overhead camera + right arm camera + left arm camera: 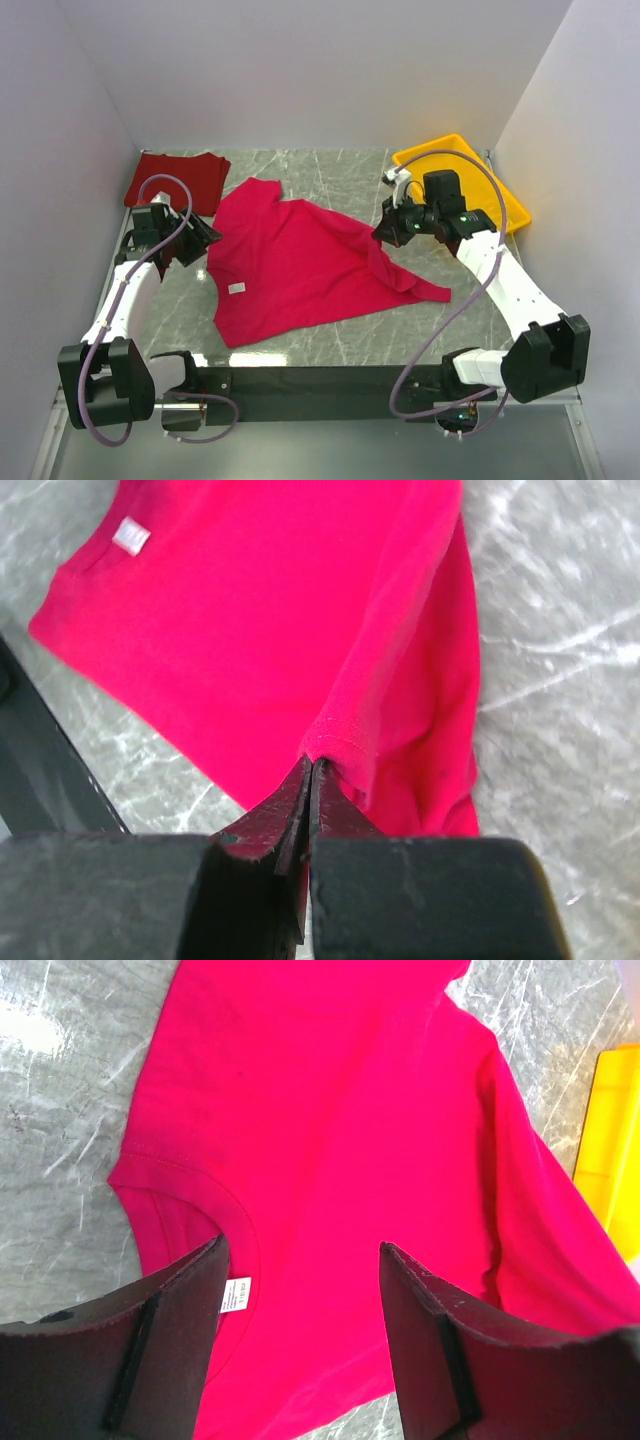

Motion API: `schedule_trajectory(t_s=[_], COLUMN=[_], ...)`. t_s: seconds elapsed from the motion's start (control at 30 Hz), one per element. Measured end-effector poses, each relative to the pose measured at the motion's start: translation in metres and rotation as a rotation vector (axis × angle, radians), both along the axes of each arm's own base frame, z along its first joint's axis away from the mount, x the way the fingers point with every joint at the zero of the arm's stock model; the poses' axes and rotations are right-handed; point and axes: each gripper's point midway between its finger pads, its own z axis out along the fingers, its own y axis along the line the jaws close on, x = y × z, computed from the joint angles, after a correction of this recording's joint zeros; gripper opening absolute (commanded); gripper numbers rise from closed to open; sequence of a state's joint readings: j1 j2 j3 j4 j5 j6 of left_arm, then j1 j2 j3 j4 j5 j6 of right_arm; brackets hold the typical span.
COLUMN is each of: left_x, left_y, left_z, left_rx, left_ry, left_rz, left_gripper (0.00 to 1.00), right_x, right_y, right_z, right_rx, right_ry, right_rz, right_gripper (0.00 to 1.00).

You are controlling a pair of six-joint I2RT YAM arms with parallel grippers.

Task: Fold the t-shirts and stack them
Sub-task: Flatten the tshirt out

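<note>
Light is bright, even and diffuse, falling from overhead; shadows on the grey marbled table are faint and soft-edged. The top view is sharp throughout. In the left wrist view white glare sits on the stone beside the shirt. The bright crimson cloth t-shirt is oversaturated, flattening its folds. The left gripper's black fingers look dark, slightly soft.

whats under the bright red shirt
Mostly the grey marble table shows around the crimson t-shirt, so it seems to lie straight on it. The right gripper pinches one edge. Anything flat beneath the cloth is covered and cannot be seen.
</note>
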State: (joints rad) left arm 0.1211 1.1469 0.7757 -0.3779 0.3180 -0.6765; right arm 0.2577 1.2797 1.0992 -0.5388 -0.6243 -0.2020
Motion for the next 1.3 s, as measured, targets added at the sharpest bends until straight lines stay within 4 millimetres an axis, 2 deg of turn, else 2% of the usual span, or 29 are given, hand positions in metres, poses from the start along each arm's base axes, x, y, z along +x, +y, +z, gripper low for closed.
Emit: schedule_trajectory(t_s=[0.2, 0.27, 0.33, 0.4, 0.47, 0.57, 0.6, 0.67, 0.83, 0.9, 1.13, 1.3], left_x=[0.000, 0.001, 0.002, 0.003, 0.003, 0.002, 0.002, 0.002, 0.003, 0.003, 0.002, -0.002], left_y=[0.000, 0.000, -0.001, -0.001, -0.001, -0.001, -0.001, -0.001, -0.001, -0.001, -0.002, -0.002], left_z=[0.000, 0.001, 0.003, 0.003, 0.003, 0.003, 0.003, 0.003, 0.003, 0.003, 0.003, 0.004], left_rx=[-0.002, -0.004, -0.005, -0.005, -0.005, -0.005, -0.005, -0.005, -0.007, -0.009, -0.010, -0.015], left_ry=[-0.001, -0.007, -0.014, -0.017, -0.017, -0.016, -0.015, -0.015, -0.017, -0.018, -0.018, -0.024], left_rz=[-0.001, -0.003, -0.005, -0.005, -0.005, -0.006, -0.006, -0.006, -0.006, -0.009, -0.010, -0.005], left_gripper=[0.67, 0.67, 0.67, 0.67, 0.67, 0.67, 0.67, 0.67, 0.67, 0.67, 0.67, 0.67], right_x=[-0.009, -0.022, -0.044, -0.074, -0.103, -0.129, -0.131, -0.122, -0.079, -0.068, -0.092, -0.087], right_y=[0.006, 0.022, 0.040, 0.056, 0.064, 0.064, 0.061, 0.056, 0.039, 0.041, 0.069, 0.084], right_z=[0.013, 0.007, -0.006, -0.028, -0.053, -0.080, -0.083, -0.083, -0.076, -0.083, -0.133, -0.155], right_rx=[-0.095, -0.157, -0.206, -0.246, -0.287, -0.328, -0.335, -0.334, -0.279, -0.253, -0.233, -0.233], right_ry=[-0.133, -0.185, -0.206, -0.188, -0.142, -0.067, -0.052, -0.041, 0.055, 0.121, 0.427, 0.539], right_rz=[0.109, 0.208, 0.316, 0.437, 0.541, 0.620, 0.615, 0.566, 0.342, 0.286, 0.282, 0.263], right_gripper=[0.00, 0.00, 0.00, 0.26, 0.42, 0.51, 0.55, 0.57, 0.59, 0.59, 0.60, 0.59])
